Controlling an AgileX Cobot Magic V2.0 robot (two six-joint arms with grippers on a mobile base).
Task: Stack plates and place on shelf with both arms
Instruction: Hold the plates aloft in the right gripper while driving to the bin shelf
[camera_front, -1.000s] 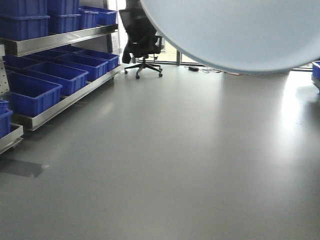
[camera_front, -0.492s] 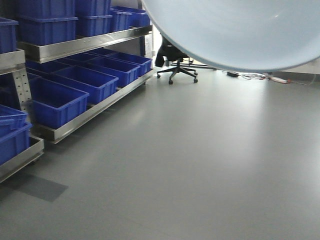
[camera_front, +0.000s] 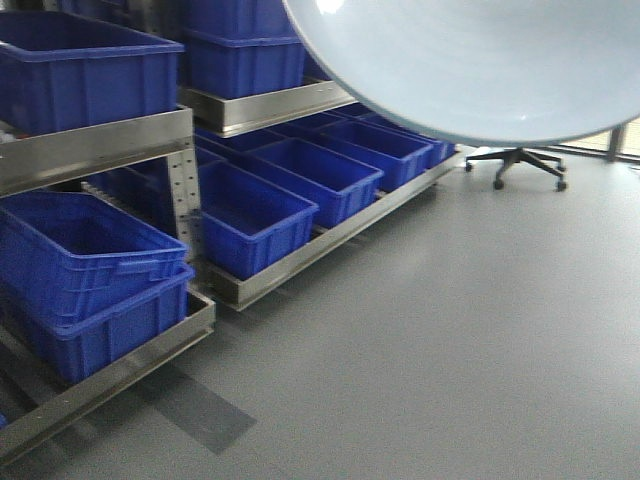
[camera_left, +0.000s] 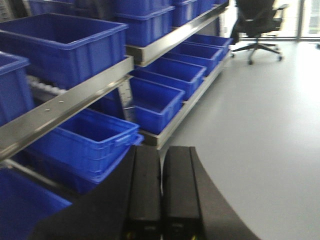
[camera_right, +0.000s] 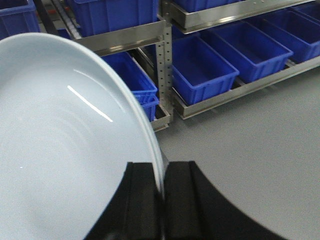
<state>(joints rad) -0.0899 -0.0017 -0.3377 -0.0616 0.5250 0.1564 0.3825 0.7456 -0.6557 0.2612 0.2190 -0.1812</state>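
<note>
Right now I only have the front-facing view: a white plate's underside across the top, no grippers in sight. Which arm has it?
Observer: The right gripper. In the right wrist view its fingers pinch the plate at the rim.
Operator: Left arm helping?
Observer: No. The left gripper is shut on nothing and faces the blue crates.
Operator: One plate or a stack?
Observer: The right wrist view shows one bare upper face. I can't tell whether a second plate sits beneath it.
</note>
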